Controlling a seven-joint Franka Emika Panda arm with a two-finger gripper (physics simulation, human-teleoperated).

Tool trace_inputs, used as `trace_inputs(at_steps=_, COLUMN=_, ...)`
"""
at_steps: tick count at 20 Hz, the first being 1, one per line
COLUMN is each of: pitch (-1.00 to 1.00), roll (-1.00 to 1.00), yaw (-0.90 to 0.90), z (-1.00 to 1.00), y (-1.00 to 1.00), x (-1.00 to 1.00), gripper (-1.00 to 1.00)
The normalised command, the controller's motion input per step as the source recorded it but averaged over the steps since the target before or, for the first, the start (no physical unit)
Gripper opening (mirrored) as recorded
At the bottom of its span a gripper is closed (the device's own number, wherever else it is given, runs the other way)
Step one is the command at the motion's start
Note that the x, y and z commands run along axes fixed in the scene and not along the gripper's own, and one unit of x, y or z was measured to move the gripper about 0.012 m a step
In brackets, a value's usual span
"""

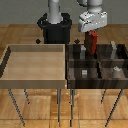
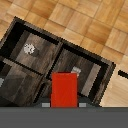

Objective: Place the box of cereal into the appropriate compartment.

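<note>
The box of cereal [image 1: 93, 43] is a small red box with darker sides. My gripper [image 1: 93, 34] is shut on its top and holds it upright above the back part of the dark compartment tray [image 1: 75, 80], on the exterior view's right. In the wrist view the red box [image 2: 65, 89] hangs between my fingers [image 2: 46, 105], above a dark compartment [image 2: 82, 75] that holds a small grey object [image 2: 76, 70].
A large light wooden tray [image 1: 34, 62] stands at the exterior view's left. The dark tray's compartments hold small grey objects [image 1: 84, 73] [image 1: 116, 70]. A round pale object [image 2: 29, 48] lies in another compartment. The robot's black base [image 1: 54, 29] stands behind the trays.
</note>
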Motion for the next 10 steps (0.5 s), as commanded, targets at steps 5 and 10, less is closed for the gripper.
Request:
trace_inputs(at_steps=5, pitch=0.00, roll=0.00, yaw=0.00, z=0.00, y=1.00, x=0.00, gripper=-1.00)
trace_inputs(at_steps=10, pitch=0.00, roll=0.00, yaw=0.00, z=0.00, y=1.00, x=0.00, gripper=-1.00)
